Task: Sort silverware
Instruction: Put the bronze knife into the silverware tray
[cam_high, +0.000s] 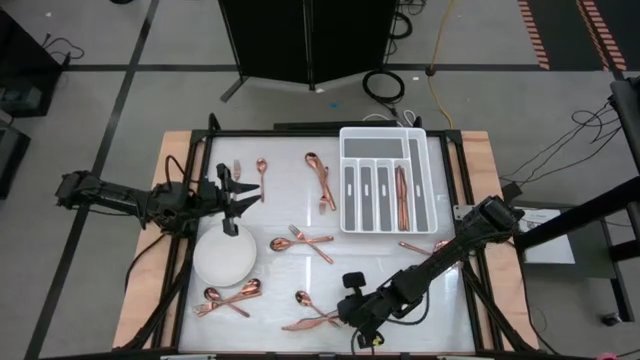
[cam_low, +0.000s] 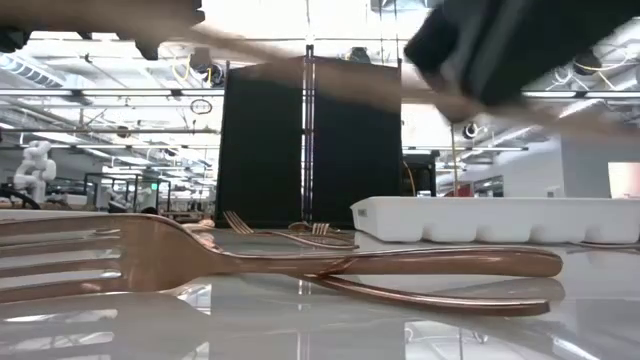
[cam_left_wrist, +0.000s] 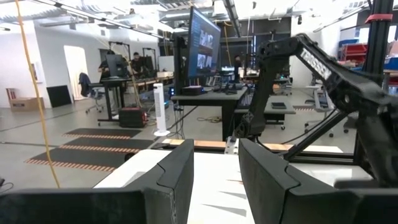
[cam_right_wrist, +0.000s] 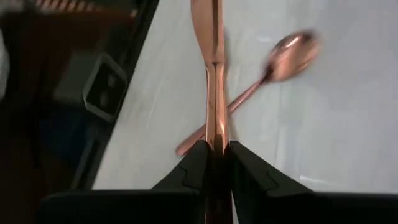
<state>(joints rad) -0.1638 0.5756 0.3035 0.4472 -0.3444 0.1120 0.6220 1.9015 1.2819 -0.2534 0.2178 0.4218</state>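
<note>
Knife (cam_right_wrist: 214, 74) — pinched in right gripper (cam_right_wrist: 215, 163) | left gripper (cam_left_wrist: 216, 180) parted, empty | tray (cam_high: 350, 135) — one

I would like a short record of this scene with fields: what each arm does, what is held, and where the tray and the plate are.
right gripper: low at the near edge of the table, fingers shut on a knife
knife: crosses over a spoon
left gripper: at the left side, above the plate, fingers open, nothing between them
tray: white, at the far right; some copper pieces lie in one slot
plate: white, round, left of centre
loose silverware: scattered over the table
</note>
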